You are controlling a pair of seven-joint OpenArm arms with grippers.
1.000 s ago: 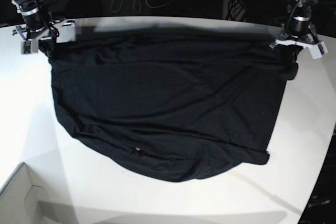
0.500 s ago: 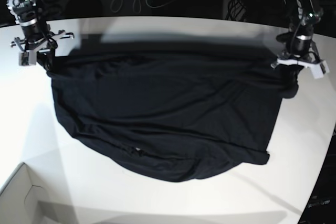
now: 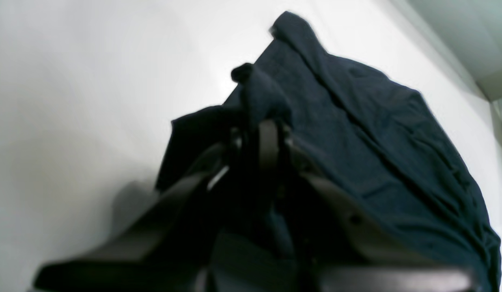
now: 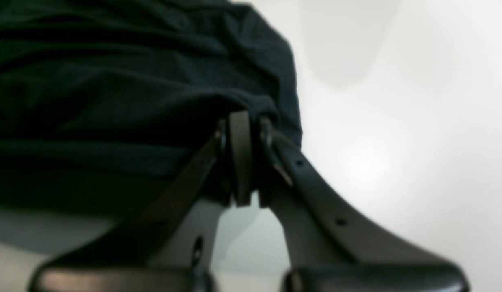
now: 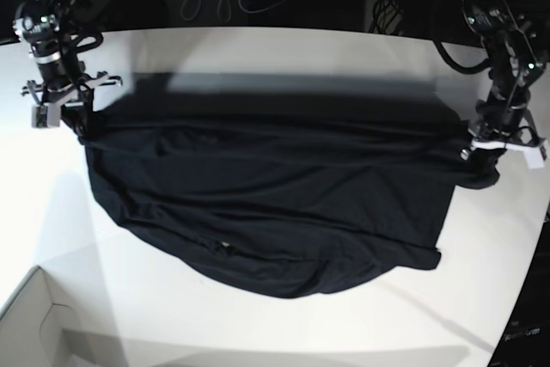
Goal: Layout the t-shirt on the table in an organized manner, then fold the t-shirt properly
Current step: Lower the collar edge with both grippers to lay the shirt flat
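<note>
Base view, near to far: we see the white box corner [image 5: 34,320] at the near edge, then the t-shirt [image 5: 275,195] spread wide but wrinkled on the table [image 5: 284,324]. At its far corners, the right gripper [image 5: 76,118] and left gripper [image 5: 483,154] are each clamped on fabric. We judge layout incomplete; folding has not begun.
</note>
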